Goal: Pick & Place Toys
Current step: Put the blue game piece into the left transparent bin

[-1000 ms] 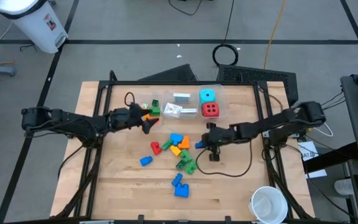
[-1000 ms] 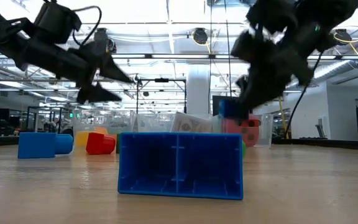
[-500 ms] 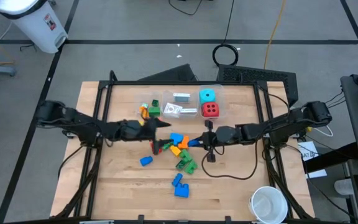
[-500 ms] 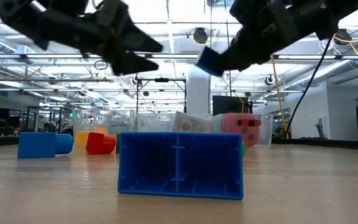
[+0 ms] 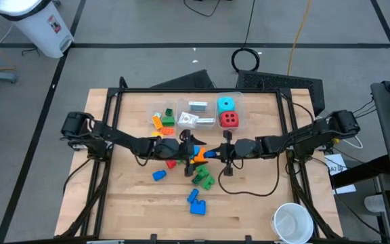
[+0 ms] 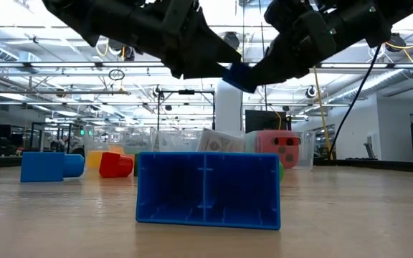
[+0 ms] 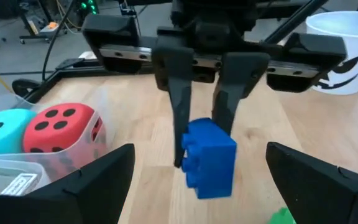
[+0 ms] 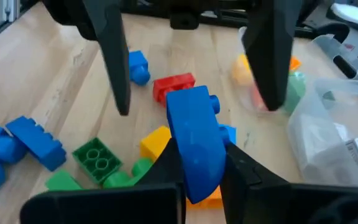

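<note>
My right gripper [image 5: 215, 154] is shut on a blue brick [image 8: 194, 140], held in the air over the pile of toy bricks [image 5: 196, 166] at the table's middle. My left gripper [image 5: 191, 145] faces it from the left, open wide. In the left wrist view its two fingers stand on either side of the held blue brick [image 7: 209, 158] without touching it. On the wood below lie a red brick [image 8: 174, 84], a green brick [image 8: 95, 155], a yellow brick [image 8: 155, 142] and other blue bricks [image 8: 36, 140]. My right gripper pinches the blue brick between its two fingers [image 7: 180, 106], on two opposite sides [image 7: 199, 129] of one end. The fingers come from the table's right, nearly level and slanting a little down. The brick sticks out beyond the fingertips, studs to one side, lifted clear of the pile.
Clear bins [image 5: 198, 115] at the far middle hold a red die [image 5: 229, 119], a cyan die [image 5: 225, 104], cards and a few bricks. A big blue brick [image 6: 206, 190] lies near the front edge. A white cup [image 5: 292, 222] stands at the front right corner.
My left gripper has swung from the bins toward the table's right and near side, up to the held brick, rolling as it went and staying open. My right gripper has risen with the blue brick, lifting it clear above the pile.
</note>
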